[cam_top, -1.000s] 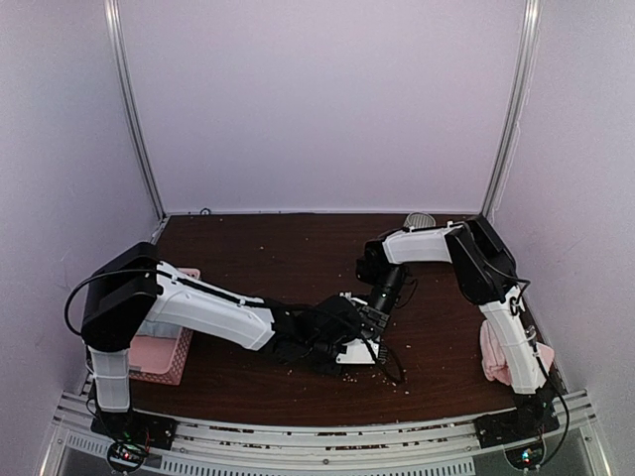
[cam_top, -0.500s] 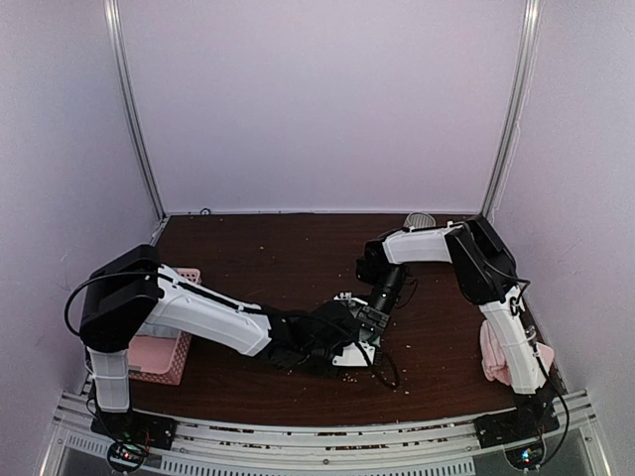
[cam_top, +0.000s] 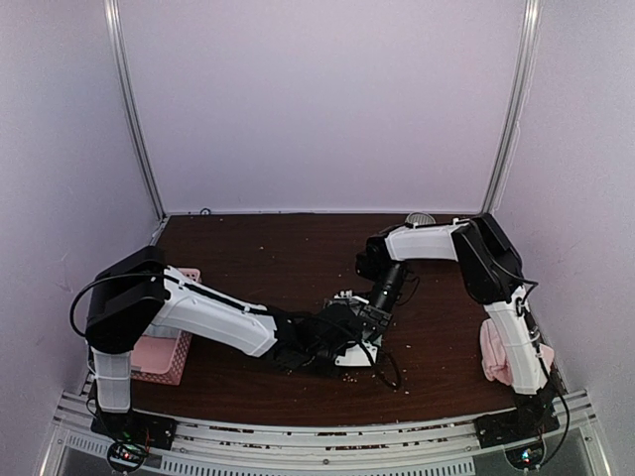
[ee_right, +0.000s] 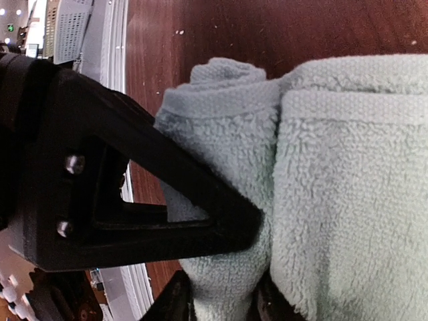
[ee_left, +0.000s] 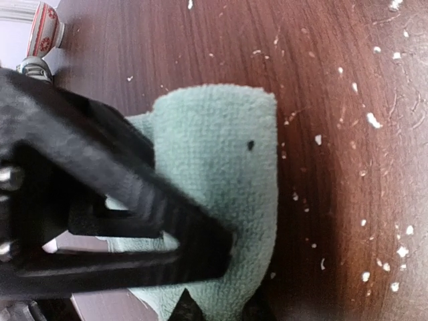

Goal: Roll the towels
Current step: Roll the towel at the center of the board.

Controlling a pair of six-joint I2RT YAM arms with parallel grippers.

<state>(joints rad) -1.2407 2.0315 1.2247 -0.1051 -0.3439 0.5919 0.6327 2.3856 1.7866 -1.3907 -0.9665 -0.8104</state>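
The mint green towel (ee_left: pixel 224 167) lies partly rolled on the dark wooden table; in the top view only a pale patch of it (cam_top: pixel 354 354) shows under the two wrists. My left gripper (ee_left: pixel 200 281) is shut on one end of it, with terry cloth pinched between the upper finger (ee_left: pixel 167 214) and the lower tip. My right gripper (ee_right: pixel 227 267) is opening on the rolled end (ee_right: pixel 221 134), and its upper finger dents the cloth. Both grippers (cam_top: pixel 342 342) (cam_top: pixel 369 319) meet at the table's middle. The pink towel (cam_top: pixel 496 357) lies bunched by the right arm's base.
A pink basket (cam_top: pixel 177 362) stands at the near left behind the left arm. A striped bowl (cam_top: pixel 420 219) stands at the back right, also visible in the left wrist view. White crumbs (ee_left: pixel 371 120) are scattered over the table.
My left gripper has slid a little farther onto the mint towel and closed on it. The right gripper's jaws have eased slightly wider but stay on the roll.
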